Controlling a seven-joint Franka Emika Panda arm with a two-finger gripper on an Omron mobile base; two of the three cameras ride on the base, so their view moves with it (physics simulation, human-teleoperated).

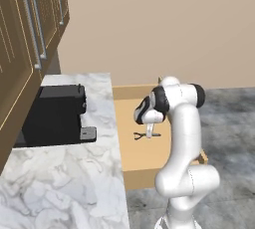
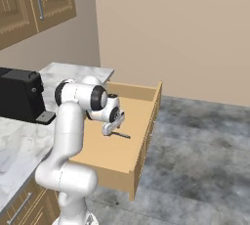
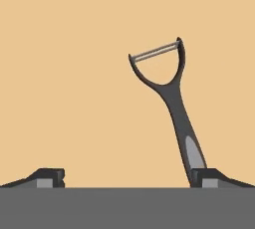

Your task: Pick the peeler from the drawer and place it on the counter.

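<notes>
The dark grey Y-shaped peeler (image 3: 172, 98) lies flat on the tan bottom of the pulled-out drawer (image 1: 144, 159). My gripper (image 3: 132, 178) points down just above it and stands open, holding nothing. In the hand view the end of the peeler's handle runs in beside the right fingertip (image 3: 215, 176), and its forked head points away. From the base views the peeler (image 1: 140, 136) (image 2: 123, 134) shows beside the gripper (image 1: 149, 133) (image 2: 111, 130), low inside the drawer (image 2: 134, 114). The marble counter (image 1: 74, 178) (image 2: 78, 72) runs along the drawer's left side.
A black coffee machine (image 1: 52, 116) (image 2: 19, 97) stands on the counter near the drawer. Brown wall cabinets (image 1: 25, 34) with bar handles hang above it. Grey floor (image 2: 205, 160) lies to the right of the drawer, and a beige wall stands behind.
</notes>
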